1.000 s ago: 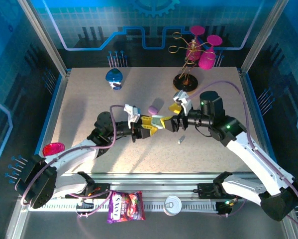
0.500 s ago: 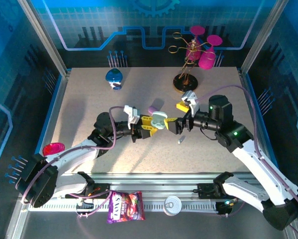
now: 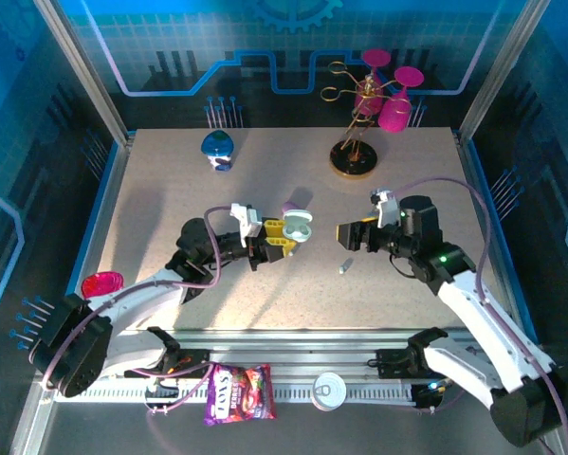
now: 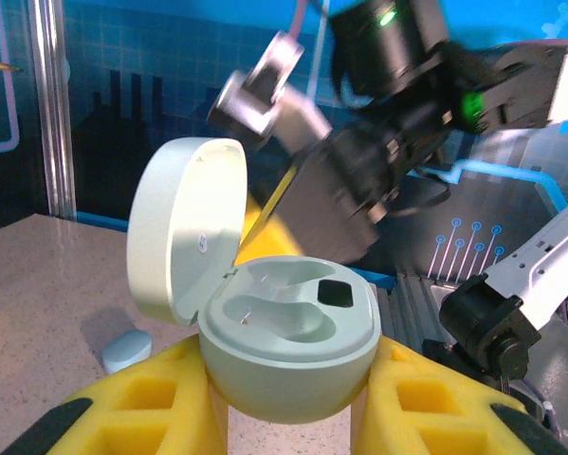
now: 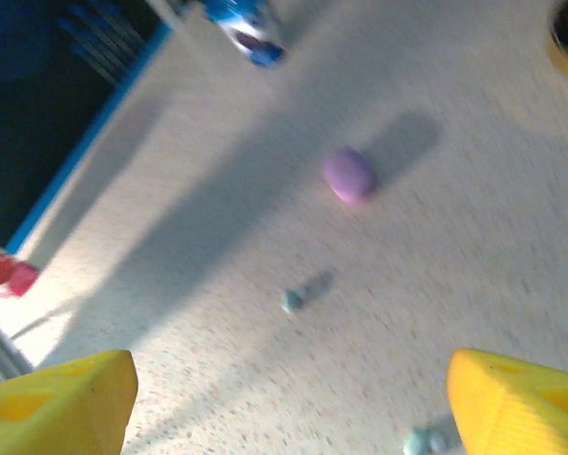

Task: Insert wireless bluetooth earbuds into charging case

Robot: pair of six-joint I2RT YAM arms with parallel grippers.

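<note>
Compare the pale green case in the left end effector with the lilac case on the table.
Lid: the pale green case stands hinged open, wells showing; the lilac case looks shut. Support: the pale green case is clamped in the left end effector; the lilac case lies free on the table. Both are smooth, rounded pebbles.

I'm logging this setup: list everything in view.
open case: one, pale green, in left gripper
closed case: one, lilac, middle of table
earbud: at least one, pale, near right gripper
blue object: one, far left
glass rack: one, gold with pink glasses, far right
pink item: one, left edge
snack bag: one, purple, near edge
can: one, silver, beside bag
table: one, beige
left gripper: yellow pads, shut on case
right gripper: yellow pads, open
</note>
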